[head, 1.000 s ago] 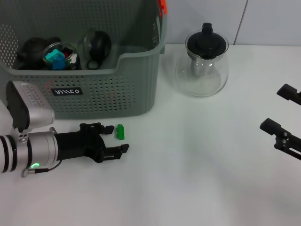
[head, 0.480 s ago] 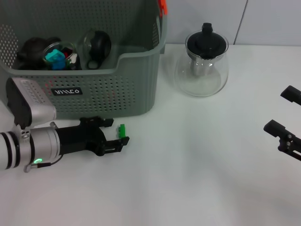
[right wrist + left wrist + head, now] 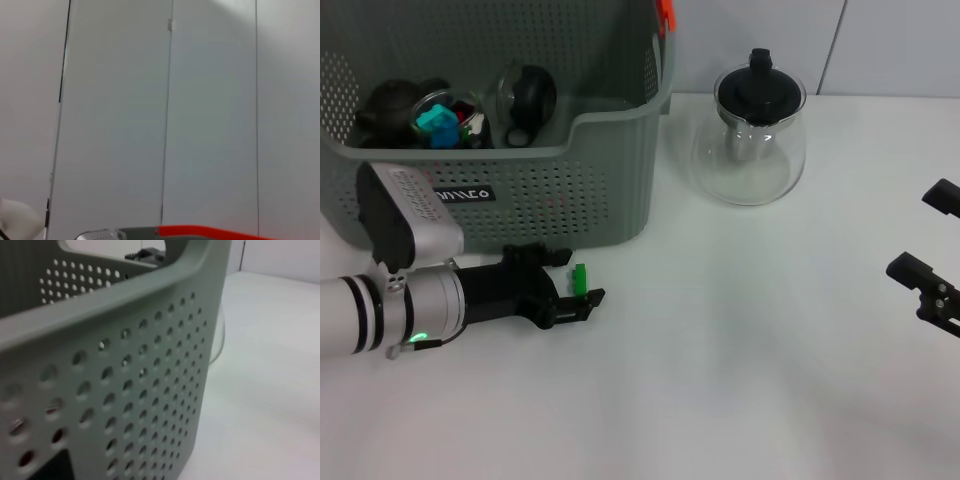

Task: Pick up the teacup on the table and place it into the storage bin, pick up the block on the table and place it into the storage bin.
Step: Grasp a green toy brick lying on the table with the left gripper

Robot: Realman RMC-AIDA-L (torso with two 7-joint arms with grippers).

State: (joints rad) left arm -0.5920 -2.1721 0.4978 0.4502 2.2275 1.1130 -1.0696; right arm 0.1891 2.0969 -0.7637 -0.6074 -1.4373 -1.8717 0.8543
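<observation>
Block [image 3: 579, 278], small green piece, sits lower left of frame between fingers of left gripper [image 3: 576, 279], not yet clamped, low in front of storage bin [image 3: 620, 170], ready for grip and lift over dipped rim. Right gripper [image 3: 932, 235] parked at right edge, fingers apart.

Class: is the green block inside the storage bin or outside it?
Outside. The green block sits between the left end effector's fingers, in front of the storage bin.

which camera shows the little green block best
The head view: the green block sits between the left gripper's fingers, just before the storage bin. The left wrist view shows only the bin's wall; the right wrist view shows none of the block.
</observation>
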